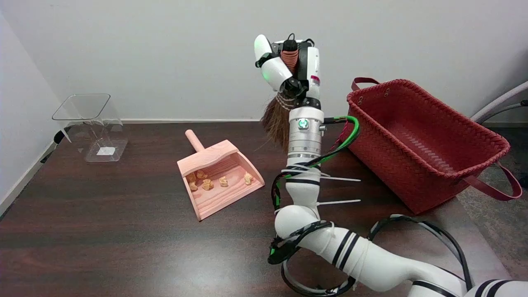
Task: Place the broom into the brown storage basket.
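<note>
Dark wood table (103,231) against white wall — right hand (288,68) grips broom (278,119).

Dark table (103,231) bears dustpan (220,177) (holding crumbs), clear container (93,128), basket (425,140).

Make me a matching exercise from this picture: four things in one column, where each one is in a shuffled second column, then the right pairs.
Things:
1. broom
2. dustpan
3. brown storage basket
4. clear container

Places:
A. far left of the table
B. right side of the table, nothing visible inside
C. held up in the right hand
D. middle of the table, crumbs in it

Pairs: 1-C, 2-D, 3-B, 4-A
</note>
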